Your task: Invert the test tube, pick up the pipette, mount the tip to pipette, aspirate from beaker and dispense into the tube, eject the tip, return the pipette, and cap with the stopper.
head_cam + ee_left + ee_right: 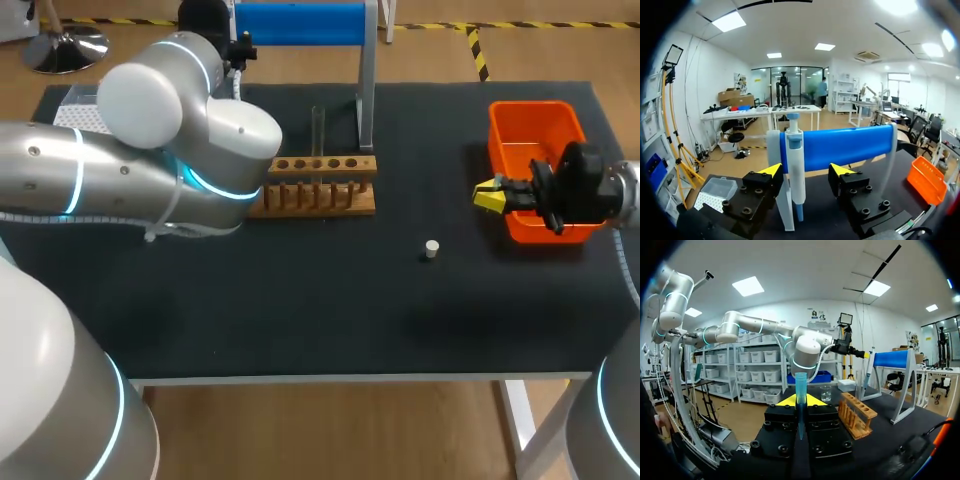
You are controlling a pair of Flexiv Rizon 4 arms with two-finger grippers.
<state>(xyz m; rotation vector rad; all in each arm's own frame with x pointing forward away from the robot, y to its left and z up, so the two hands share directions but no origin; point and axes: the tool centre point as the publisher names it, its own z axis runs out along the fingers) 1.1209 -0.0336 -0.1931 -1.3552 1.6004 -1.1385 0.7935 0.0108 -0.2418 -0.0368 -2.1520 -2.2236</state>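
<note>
Left gripper (806,171) is hanging released around the pipette (794,165)
Closing off-centre could be knocking it off its blue stand (850,145); right gripper (800,401) is clenching a blue pipette tip.

Left gripper (806,171), fingers spread apart, faces an upright pipette (794,167) hanging on a blue stand (850,145); an orange bin (926,180) sits beside it.

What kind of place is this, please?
Probably a robotics laboratory arranged for chemistry work: a wooden test-tube rack, a white-and-blue pipette hanging on a blue-topped stand, and a translucent blue pipette tip held in the right gripper.
</note>
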